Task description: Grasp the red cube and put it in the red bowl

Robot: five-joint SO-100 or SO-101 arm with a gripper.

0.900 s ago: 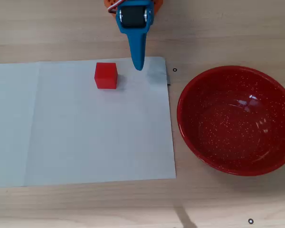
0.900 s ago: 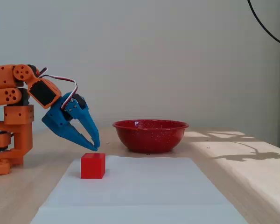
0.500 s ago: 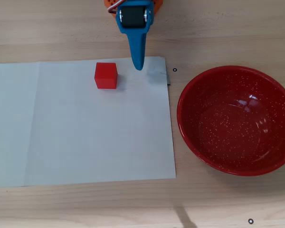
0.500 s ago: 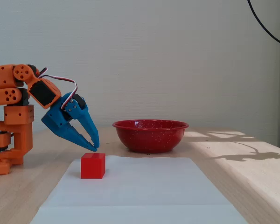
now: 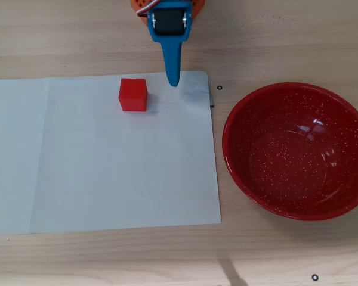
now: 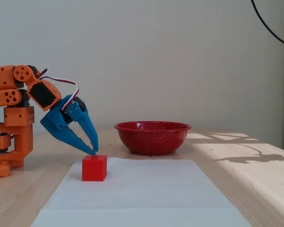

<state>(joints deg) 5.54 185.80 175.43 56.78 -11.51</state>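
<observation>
cube (image 5: 133,95) on paper (image 5: 101,179), left of pincer (image 5: 173,81) tips, apart | pincer slightly parted, empty | bowl (image 5: 296,150) right of pincer

- red cube (image 5: 133,95): small, matte, flat on white paper (image 5: 107,179).
- red bowl (image 5: 296,205): large, glossy, white-speckled, upright, empty, well right of cube in overhead view.

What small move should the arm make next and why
Probably swing the gripper leftward in the overhead view toward the red cube. There its tips sit right of the cube, which rests untouched on the white paper; the jaws look nearly closed.
</observation>
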